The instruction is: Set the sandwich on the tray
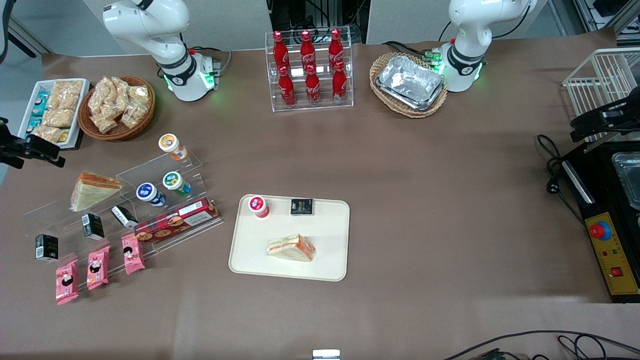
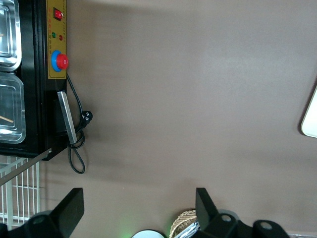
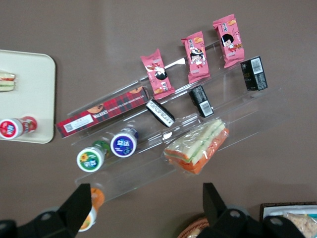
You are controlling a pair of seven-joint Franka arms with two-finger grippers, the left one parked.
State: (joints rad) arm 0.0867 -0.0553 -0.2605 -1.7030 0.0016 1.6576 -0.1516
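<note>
A wrapped triangular sandwich (image 1: 291, 248) (image 3: 6, 82) lies on the cream-beige tray (image 1: 330, 270) (image 3: 34, 94), on the part nearer the front camera. A second wrapped sandwich (image 1: 92, 190) (image 3: 197, 145) rests on the clear acrylic stand (image 1: 60, 212) toward the working arm's end. My gripper (image 1: 52, 157) (image 3: 147, 208) hovers high at that end of the table, beside the stand and the white snack tray (image 1: 30, 107). It is open and holds nothing. Only the tray's edge (image 2: 311, 116) shows in the left wrist view.
On the tray also stand a red-lidded cup (image 1: 258, 206) and a black packet (image 1: 302, 206). The stand carries cups, black boxes, a red biscuit box (image 1: 176, 224) and pink packets (image 1: 97, 267). A wicker snack basket (image 1: 117, 106), cola rack (image 1: 310, 70), foil trays (image 1: 410, 82) and a black machine (image 1: 607, 240) line the table.
</note>
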